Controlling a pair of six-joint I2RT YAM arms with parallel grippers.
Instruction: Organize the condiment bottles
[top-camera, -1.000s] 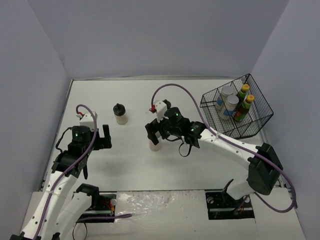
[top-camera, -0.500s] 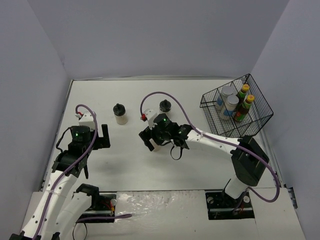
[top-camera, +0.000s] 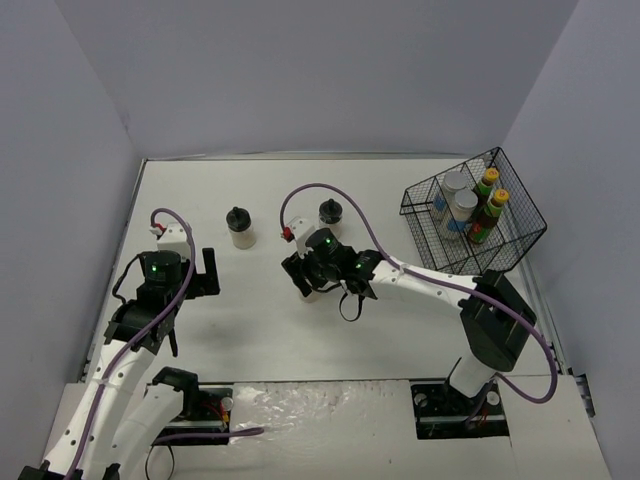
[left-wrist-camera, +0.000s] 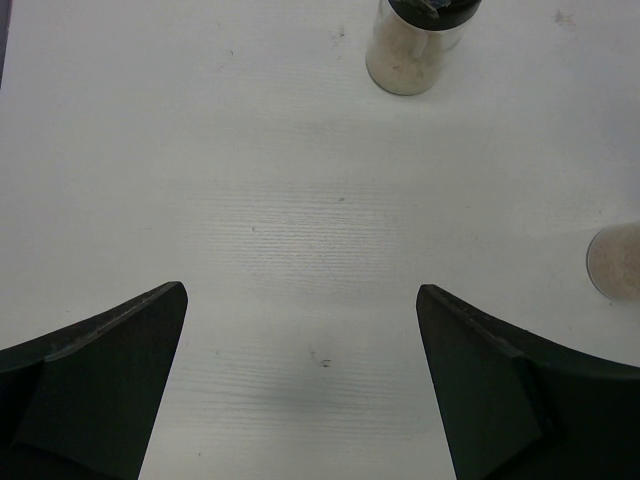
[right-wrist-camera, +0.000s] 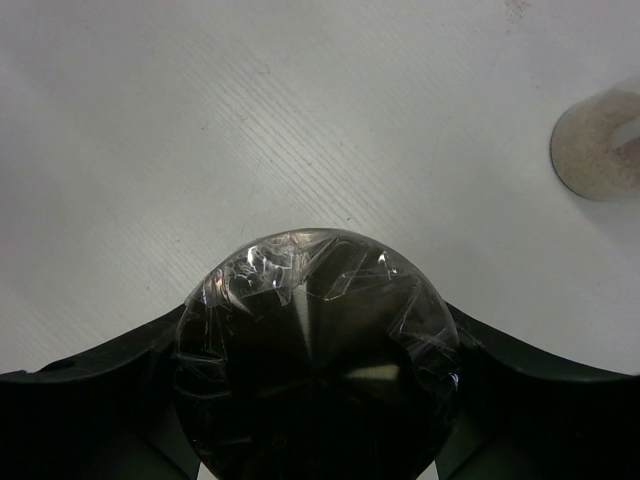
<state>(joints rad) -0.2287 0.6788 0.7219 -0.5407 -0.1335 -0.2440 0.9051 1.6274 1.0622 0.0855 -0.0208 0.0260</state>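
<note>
**Right pincer (right-wrist-camera: 318, 320) clamped on a black-lidded jar (top-camera: 313, 293)**

Fingers (right-wrist-camera: 120, 400) hug its lid (right-wrist-camera: 315, 300) both sides; from above the arm (top-camera: 420, 275) hides most of it, mid-table. Left pincer (left-wrist-camera: 300, 300) gapes wide over the table (left-wrist-camera: 300, 150). Another jar (right-wrist-camera: 600, 140) is cut off at the edge.

A black wire basket (top-camera: 517, 243) sat at the far right corner of the white tabletop (top-camera: 270, 320), its open grid of thin wires dark against the pale surface. Behind the basket rose a plain lavender-grey back wall (top-camera: 320, 80). A matching side wall (top-camera: 590, 200) stood just beside the basket on the right, and another (top-camera: 60, 200) stood well apart from it on the left. Nearer than the basket and to its left, a crinkled clear plastic sheet (top-camera: 320, 405) lay along the tabletop's near edge. Seen close, the tabletop (left-wrist-camera: 300, 200) showed a fine ribbed grain and a few small dark specks.
</note>
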